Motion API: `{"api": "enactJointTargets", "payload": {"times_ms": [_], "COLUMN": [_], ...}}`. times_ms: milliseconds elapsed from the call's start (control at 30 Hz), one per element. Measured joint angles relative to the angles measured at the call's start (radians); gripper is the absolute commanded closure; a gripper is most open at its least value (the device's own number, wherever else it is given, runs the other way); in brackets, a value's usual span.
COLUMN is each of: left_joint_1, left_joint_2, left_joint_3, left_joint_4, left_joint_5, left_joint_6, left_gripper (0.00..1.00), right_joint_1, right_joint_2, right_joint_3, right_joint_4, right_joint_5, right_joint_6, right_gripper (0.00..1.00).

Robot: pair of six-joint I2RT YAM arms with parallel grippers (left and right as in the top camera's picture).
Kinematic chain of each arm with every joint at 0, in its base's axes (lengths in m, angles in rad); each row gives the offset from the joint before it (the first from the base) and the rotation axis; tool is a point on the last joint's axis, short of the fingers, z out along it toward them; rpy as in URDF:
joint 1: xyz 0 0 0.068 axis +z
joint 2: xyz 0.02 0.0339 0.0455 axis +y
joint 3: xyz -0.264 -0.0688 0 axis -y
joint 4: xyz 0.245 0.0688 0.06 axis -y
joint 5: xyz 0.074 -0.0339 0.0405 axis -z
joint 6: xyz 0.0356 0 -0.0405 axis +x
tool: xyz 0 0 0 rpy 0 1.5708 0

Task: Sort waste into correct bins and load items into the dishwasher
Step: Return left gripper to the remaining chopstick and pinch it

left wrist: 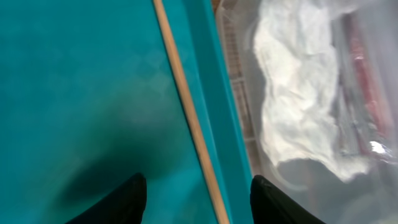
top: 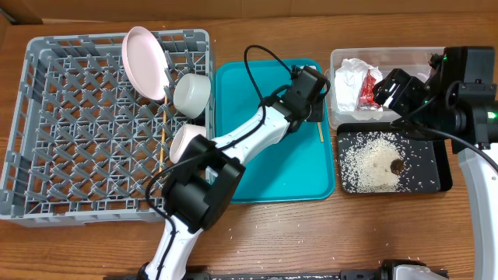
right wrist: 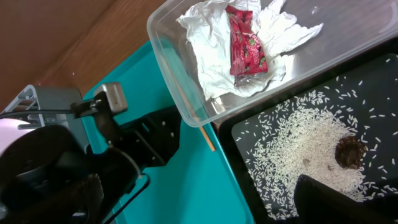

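Note:
One wooden chopstick (left wrist: 186, 106) lies along the right edge of the teal tray (left wrist: 74, 93). My left gripper (left wrist: 200, 202) is open just above it, a finger on either side and neither touching it. In the overhead view this gripper (top: 313, 101) is at the tray's upper right and the chopstick (top: 320, 131) pokes out below it. The clear tub (top: 389, 56) holds the crumpled napkin (right wrist: 211, 43) and the red wrapper (right wrist: 247, 46). Rice (right wrist: 305, 149) and a brown lump (right wrist: 349, 152) lie in the black tray (top: 445, 175). My right gripper (top: 387, 87) hangs open over the tub's near edge, holding nothing.
The grey dish rack (top: 47, 117) on the left holds the pink plate (top: 144, 62), a whitish bowl (top: 192, 93), a second whitish bowl or cup (top: 183, 144) and another chopstick (top: 163, 144). My left arm (top: 241, 144) crosses the teal tray (top: 272, 175).

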Motion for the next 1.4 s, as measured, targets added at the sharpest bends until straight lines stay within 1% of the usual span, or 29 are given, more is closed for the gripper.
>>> {"api": "enactJointTargets", "payload": {"times_ms": [167, 400, 567, 667, 800, 933, 1067, 1300, 1367, 1400], "left_joint_1": [-0.016, -0.050, -0.053, -0.053, -0.063, -0.084, -0.094, -0.096, -0.096, -0.096], "left_joint_2": [0.061, 0.082, 0.082, 0.082, 0.083, 0.083, 0.083, 0.094, 0.112, 0.123], "left_joint_3": [0.000, 0.000, 0.000, 0.000, 0.000, 0.000, 0.000, 0.000, 0.000, 0.000], "left_joint_4": [0.051, 0.089, 0.089, 0.080, 0.077, 0.081, 0.105, 0.132, 0.142, 0.153], "left_joint_5": [-0.076, -0.181, -0.220, -0.242, -0.284, -0.341, -0.361, -0.362, -0.361, -0.363], "left_joint_6": [-0.018, -0.025, -0.025, -0.021, 0.017, 0.054, 0.075, 0.082, 0.084, 0.088], "left_gripper": [0.46, 0.44, 0.51, 0.53, 0.52, 0.48, 0.44, 0.42, 0.43, 0.46], "right_joint_1": [0.000, 0.000, 0.000, 0.000, 0.000, 0.000, 0.000, 0.000, 0.000, 0.000], "right_joint_2": [0.000, 0.000, 0.000, 0.000, 0.000, 0.000, 0.000, 0.000, 0.000, 0.000], "right_joint_3": [0.000, 0.000, 0.000, 0.000, 0.000, 0.000, 0.000, 0.000, 0.000, 0.000], "right_joint_4": [0.000, 0.000, 0.000, 0.000, 0.000, 0.000, 0.000, 0.000, 0.000, 0.000], "right_joint_5": [0.000, 0.000, 0.000, 0.000, 0.000, 0.000, 0.000, 0.000, 0.000, 0.000], "right_joint_6": [0.000, 0.000, 0.000, 0.000, 0.000, -0.001, -0.001, 0.000, 0.000, -0.001], "right_gripper": [0.00, 0.00, 0.00, 0.00, 0.00, 0.00, 0.00, 0.00, 0.00, 0.00]}}
